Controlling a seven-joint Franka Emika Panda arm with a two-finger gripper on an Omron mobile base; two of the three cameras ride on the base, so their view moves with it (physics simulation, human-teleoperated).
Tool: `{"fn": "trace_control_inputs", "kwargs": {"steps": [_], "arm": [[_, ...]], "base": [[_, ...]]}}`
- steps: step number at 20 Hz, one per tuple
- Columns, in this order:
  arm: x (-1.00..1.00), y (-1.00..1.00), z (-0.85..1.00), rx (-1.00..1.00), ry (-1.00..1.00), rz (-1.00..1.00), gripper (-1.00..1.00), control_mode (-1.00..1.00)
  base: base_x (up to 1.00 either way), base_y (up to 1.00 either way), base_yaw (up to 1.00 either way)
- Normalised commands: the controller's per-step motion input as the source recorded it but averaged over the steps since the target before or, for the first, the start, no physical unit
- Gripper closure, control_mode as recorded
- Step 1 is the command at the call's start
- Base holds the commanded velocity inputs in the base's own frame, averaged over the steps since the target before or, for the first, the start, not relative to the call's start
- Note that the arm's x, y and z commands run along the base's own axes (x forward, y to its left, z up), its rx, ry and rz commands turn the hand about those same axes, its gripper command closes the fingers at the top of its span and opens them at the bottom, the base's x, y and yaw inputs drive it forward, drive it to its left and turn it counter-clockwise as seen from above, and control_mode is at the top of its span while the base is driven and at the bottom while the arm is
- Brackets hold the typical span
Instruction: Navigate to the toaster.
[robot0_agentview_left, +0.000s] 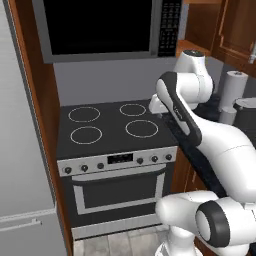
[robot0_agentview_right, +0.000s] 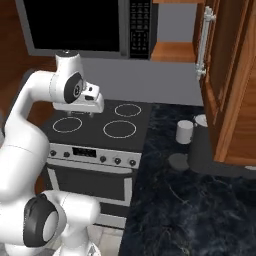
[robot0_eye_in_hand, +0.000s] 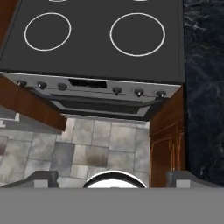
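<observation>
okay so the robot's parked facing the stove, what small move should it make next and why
Probably back the base away from the stove while turning it to the right. The stove sits straight ahead, and a few items stand on the dark marble counter to the right, none clearly the toaster yet.

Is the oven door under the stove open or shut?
Shut. The oven door sits flush below the knob panel with its handle level, and the hand view looks down on it closed against the front.

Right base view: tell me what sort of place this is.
A home kitchen: a stove with four ring burners, a microwave mounted above it, and a dark marble counter under wooden cabinets.
</observation>
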Motion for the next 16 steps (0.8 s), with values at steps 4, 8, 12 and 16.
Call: {"fn": "trace_control_inputs", "kwargs": {"steps": [4, 8, 12, 16], "arm": [[0.0, 0.0, 0.0, 0.0, 0.0, 0.0, -1.0, 1.0], [0.0, 0.0, 0.0, 0.0, 0.0, 0.0, -1.0, 1.0], [0.0, 0.0, 0.0, 0.0, 0.0, 0.0, -1.0, 1.0], [0.0, 0.0, 0.0, 0.0, 0.0, 0.0, -1.0, 1.0]], "base": [[-0.45, 0.55, -0.12], [-0.41, 1.0, -0.27], [-0.72, 0.97, -0.55], [-0.78, 0.63, -0.71]]}}
